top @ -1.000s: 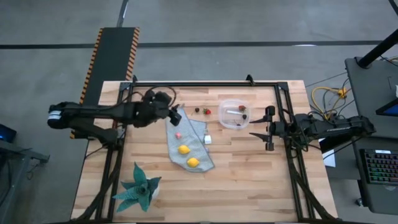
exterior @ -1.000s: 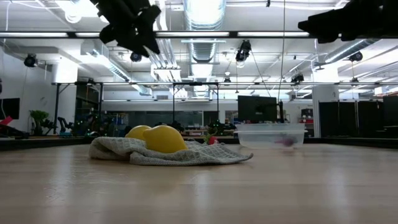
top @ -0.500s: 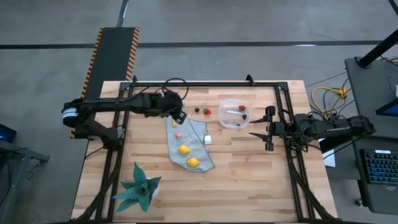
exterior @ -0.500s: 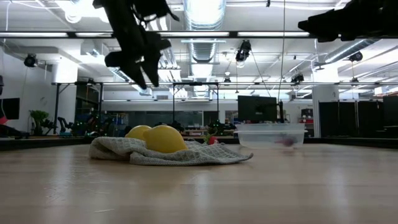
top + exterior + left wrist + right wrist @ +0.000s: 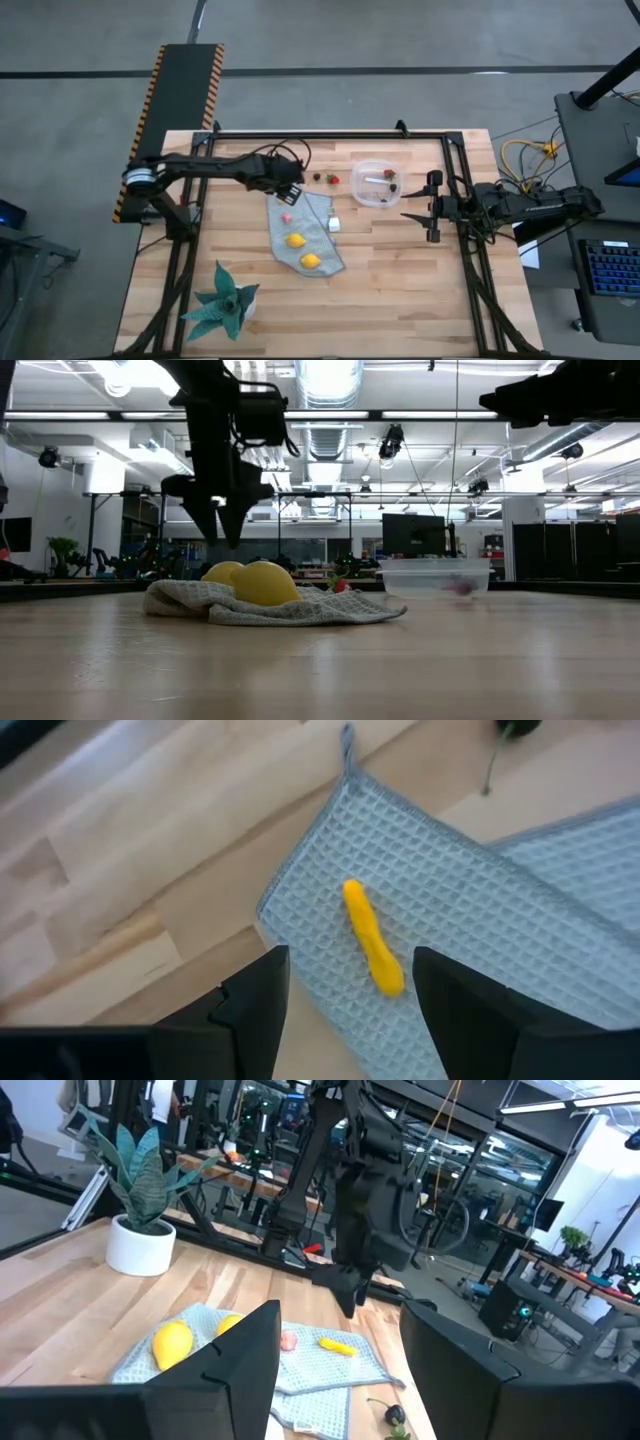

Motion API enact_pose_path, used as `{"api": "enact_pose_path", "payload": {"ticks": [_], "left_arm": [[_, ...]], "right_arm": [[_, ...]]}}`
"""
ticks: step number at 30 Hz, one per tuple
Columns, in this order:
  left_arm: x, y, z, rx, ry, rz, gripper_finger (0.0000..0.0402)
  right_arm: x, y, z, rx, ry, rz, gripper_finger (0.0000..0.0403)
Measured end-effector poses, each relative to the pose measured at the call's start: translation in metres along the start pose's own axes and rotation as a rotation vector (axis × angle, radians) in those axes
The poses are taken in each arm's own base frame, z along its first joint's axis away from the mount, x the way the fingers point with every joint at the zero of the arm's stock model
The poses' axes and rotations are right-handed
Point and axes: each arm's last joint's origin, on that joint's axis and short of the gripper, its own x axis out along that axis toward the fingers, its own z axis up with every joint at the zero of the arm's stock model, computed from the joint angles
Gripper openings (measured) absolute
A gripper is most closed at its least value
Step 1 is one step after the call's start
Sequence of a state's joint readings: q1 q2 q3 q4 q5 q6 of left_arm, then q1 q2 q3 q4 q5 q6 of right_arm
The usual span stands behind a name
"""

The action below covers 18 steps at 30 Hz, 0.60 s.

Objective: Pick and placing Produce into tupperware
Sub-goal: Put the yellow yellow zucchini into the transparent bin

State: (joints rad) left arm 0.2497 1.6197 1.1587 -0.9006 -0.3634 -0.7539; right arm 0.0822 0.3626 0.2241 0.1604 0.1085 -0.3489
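Pale butcher-block planks made up the table [image 5: 400, 290], framed by black rails, with a grey-blue waffle cloth [image 5: 305, 232] spread near its middle. On that cloth lay two yellow lemons [image 5: 296, 240] [image 5: 311, 261], a small pink piece [image 5: 287, 216], and at the cloth's far corner a yellow-orange stick [image 5: 372, 937]. The left gripper [image 5: 290, 193] hung above that corner, pointing down, its two dark fingers [image 5: 255, 1010] spread apart with the stick showing between them in the left wrist view; the fingers touched neither the stick nor the cloth. In the low view the same gripper [image 5: 222, 520] hovered over the lemons, clear of them. A small white cube [image 5: 334, 225] sat on the cloth's right edge. Just beyond the cloth, on bare wood, were a tiny dark piece [image 5: 317, 178] and a red piece [image 5: 333, 180], and beside them stood the clear tupperware [image 5: 377, 184] with a few small pieces inside. The right gripper [image 5: 432, 210] waited just to the right of the container, its fingers parted and holding nothing. A teal spiky plant [image 5: 225, 305] in a white pot stood at the near left corner.
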Motion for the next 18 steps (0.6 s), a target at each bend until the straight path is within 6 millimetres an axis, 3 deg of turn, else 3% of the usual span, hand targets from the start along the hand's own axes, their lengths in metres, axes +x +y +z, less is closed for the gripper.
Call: {"api": "enact_pose_path", "payload": {"ticks": [18], "left_arm": [[0.041, -0.018, -0.002, -0.010, 0.092, 0.015, 0.0199]], "right_arm": [[0.000, 0.000, -0.001, -0.001, 0.007, 0.002, 0.0199]]}}
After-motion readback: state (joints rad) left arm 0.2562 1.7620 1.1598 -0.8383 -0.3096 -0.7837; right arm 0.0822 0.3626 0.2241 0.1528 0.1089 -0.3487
